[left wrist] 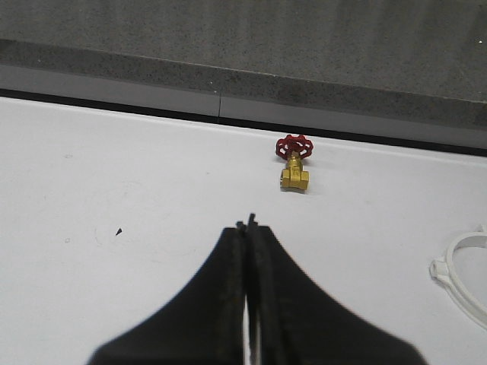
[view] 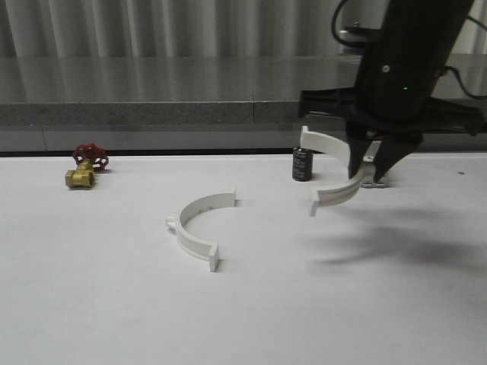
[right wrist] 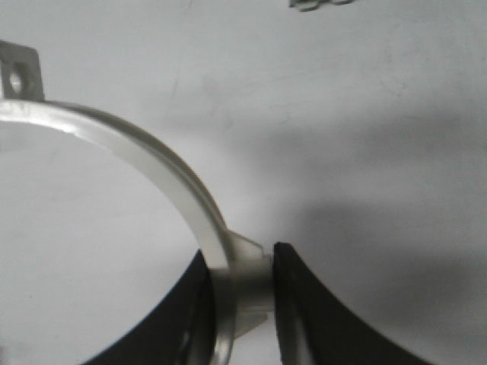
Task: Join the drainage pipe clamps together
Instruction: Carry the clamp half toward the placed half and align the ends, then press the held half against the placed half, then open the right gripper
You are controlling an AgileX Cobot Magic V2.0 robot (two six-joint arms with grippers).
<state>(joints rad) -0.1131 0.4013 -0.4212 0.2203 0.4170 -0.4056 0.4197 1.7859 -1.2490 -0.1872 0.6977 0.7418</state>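
One clamp half lifted, the other waiting; not yet joined.

The right gripper [view: 373, 163] has its fingers closed on the held clamp [view: 338, 171], raised off the worktop [view: 114, 304]; the lying clamp [view: 199, 226] sits well apart toward the left. A black cylinder [view: 302, 164] stands near the held half. The valve [view: 86, 166] is far off. Left gripper [left wrist: 249, 228] fingers are pressed together, empty.

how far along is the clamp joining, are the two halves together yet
Not joined yet. Done: the right gripper has closed on one clamp half, its fingers pinching the band in the right wrist view. In hand: that half looks raised off the table. Left: carrying it to the other clamp half, which lies apart, and mating the ends. The left gripper is shut and holds nothing.
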